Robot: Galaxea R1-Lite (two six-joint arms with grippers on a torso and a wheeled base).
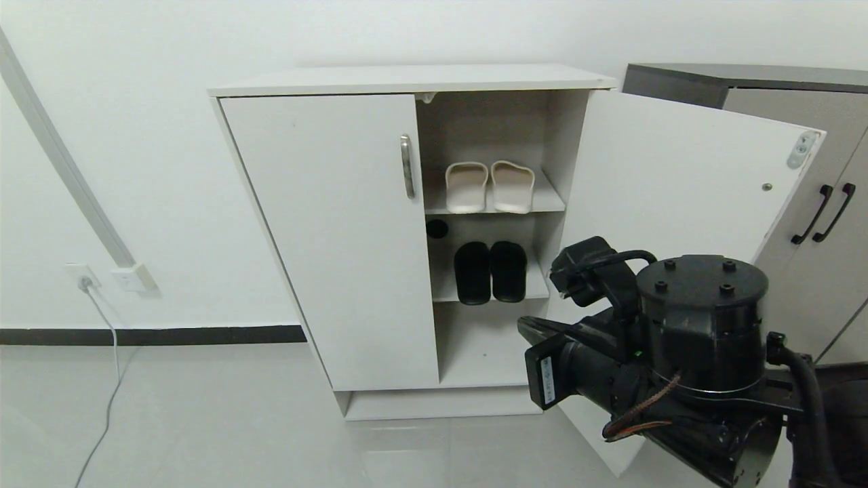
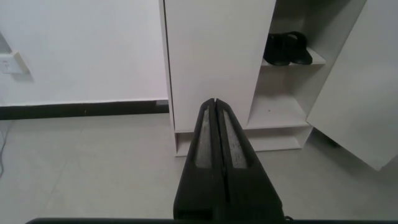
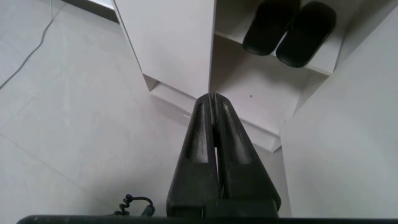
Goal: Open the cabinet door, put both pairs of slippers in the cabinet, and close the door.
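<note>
The white cabinet stands against the wall. Its left door is closed and its right door is swung wide open. A pair of white slippers sits on the upper shelf. A pair of black slippers rests on the middle shelf. My right arm hangs low in front of the open door. The right gripper is shut and empty, above the floor before the bottom shelf. The left gripper is shut and empty, facing the closed door from a distance.
A grey cabinet with black handles stands close behind the open door. A wall socket with a cable trailing down is at the left. Bare tiled floor lies in front of the cabinet.
</note>
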